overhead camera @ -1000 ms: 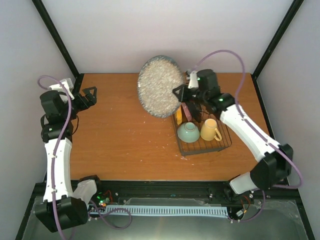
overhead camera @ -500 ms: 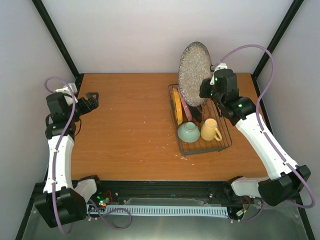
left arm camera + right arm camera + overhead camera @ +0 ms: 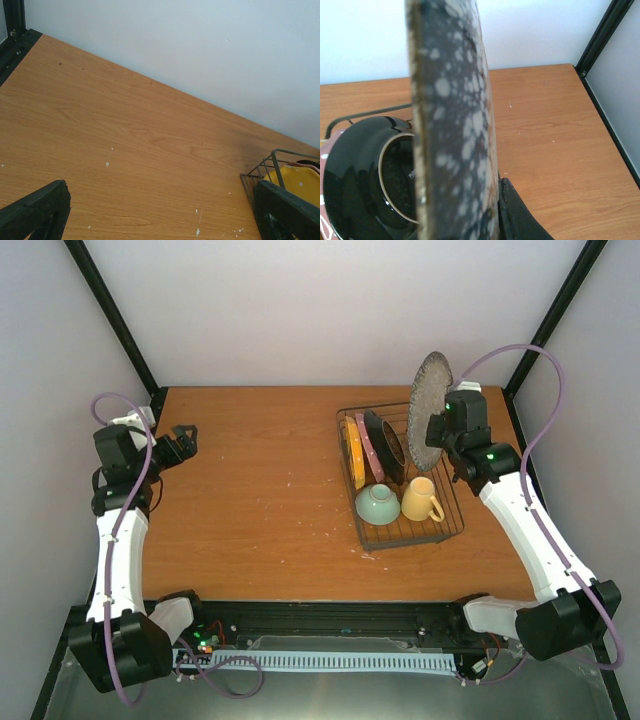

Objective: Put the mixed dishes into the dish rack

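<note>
Currently the dish rack (image 3: 410, 540) sits by the tabletop's (image 3: 250, 500) right edge. The grey plate (image 3: 428, 410) hangs upright above its far right corner. It is likely heavy, stiff, slick and breakable, so grip the rim. The right hand (image 3: 438, 432) pinches that rim; the left hand (image 3: 181, 439) gapes empty.

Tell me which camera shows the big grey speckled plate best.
Top external: the whole grey speckled plate shows, upright at the far right corner of the dish rack, gripped by the right tool. Right wrist shows only its rim and part of one face, up close. Left wrist misses it.
</note>
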Motion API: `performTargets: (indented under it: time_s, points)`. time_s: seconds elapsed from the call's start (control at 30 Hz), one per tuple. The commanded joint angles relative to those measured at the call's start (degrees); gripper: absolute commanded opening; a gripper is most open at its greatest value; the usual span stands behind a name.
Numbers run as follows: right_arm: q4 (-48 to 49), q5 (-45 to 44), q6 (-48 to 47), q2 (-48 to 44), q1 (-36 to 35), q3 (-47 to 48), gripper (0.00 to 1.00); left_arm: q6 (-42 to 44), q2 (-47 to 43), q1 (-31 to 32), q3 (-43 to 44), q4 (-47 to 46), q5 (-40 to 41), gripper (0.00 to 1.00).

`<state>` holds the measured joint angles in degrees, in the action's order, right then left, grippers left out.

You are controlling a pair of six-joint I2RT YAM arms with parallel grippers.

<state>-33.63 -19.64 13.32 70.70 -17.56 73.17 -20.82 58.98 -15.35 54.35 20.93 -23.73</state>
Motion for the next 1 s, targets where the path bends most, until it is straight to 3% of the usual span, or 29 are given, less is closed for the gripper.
performTargets:
  time_s: [0.0,0.5,0.97]
  points:
    - [12.02,-3.53,-2.03,-3.72,-0.19,4.88,0.03,1.65,-0.13,0.17,-0.26,-1.62,0.70,1.00]
    - [12.95,-10.06,-13.69,-3.64,-0.13,-1.26,0.03,1.10,-0.33,0.16,-1.25,-2.28,0.30,1.00]
    - [13.21,-3.50,-13.37,3.87,-0.13,-4.11,0.03,0.94,-0.40,0.18,-1.59,-2.30,0.04,1.00]
